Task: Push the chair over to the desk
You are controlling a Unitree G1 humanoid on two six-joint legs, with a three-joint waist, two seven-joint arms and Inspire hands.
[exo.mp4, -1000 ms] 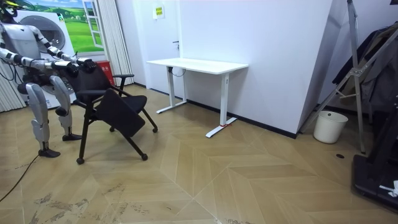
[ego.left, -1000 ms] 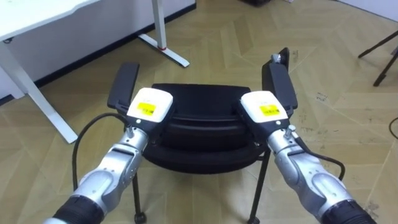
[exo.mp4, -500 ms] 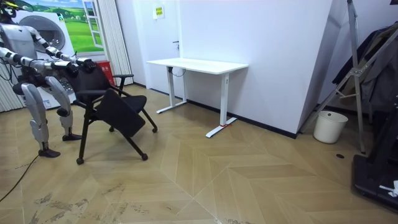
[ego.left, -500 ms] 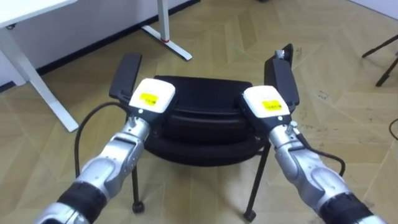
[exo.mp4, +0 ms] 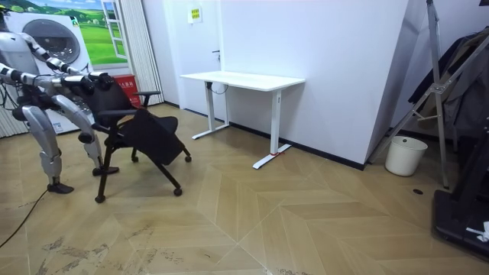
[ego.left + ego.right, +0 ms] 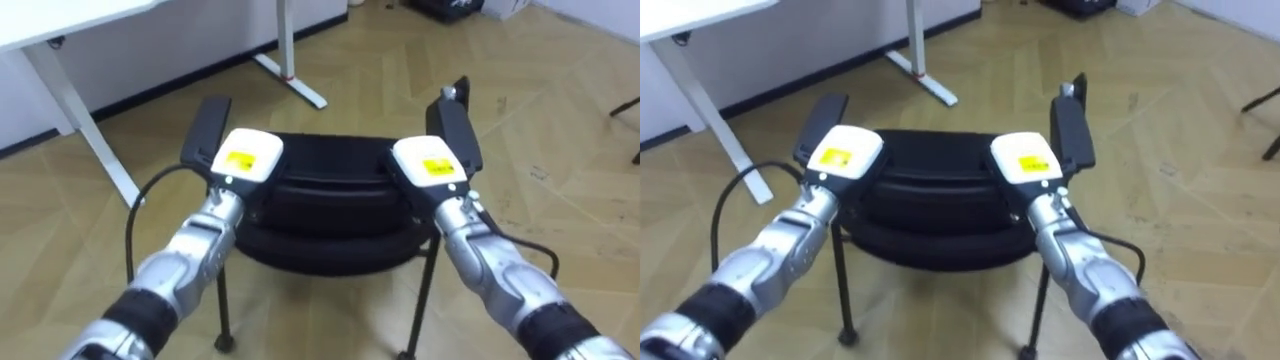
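- Since the earlier frames your robot had brought one leg forward close behind the chair [image 5: 149, 134]; the chair had edged slightly toward the white desk [image 5: 243, 79] on the room view's right; the shift in the eye views was mostly the camera's own.
- You had the left hand [image 6: 240, 165] and the right hand [image 6: 430, 170] set on the top edge of the backrest [image 6: 320, 160], one toward each end; the fingers were hidden over its far side, so I could not tell whether they were curled round it or lying straight.
- The chair stood on the wooden floor [image 5: 267, 221] directly in front of the robot, well apart from the desk; its armrests [image 6: 205, 135] pointed away from the robot.
- Handling, as I judged it: a stiff frame on thin legs, fairly light; it would likely slide rather than flex; a push high on the backrest could tip it forward, so you would have wanted even pressure from both hands; the backrest's top edge was the sensible hold, the armrests less so.
- Count: one chair; two armrests; one desk; two hands on the backrest.
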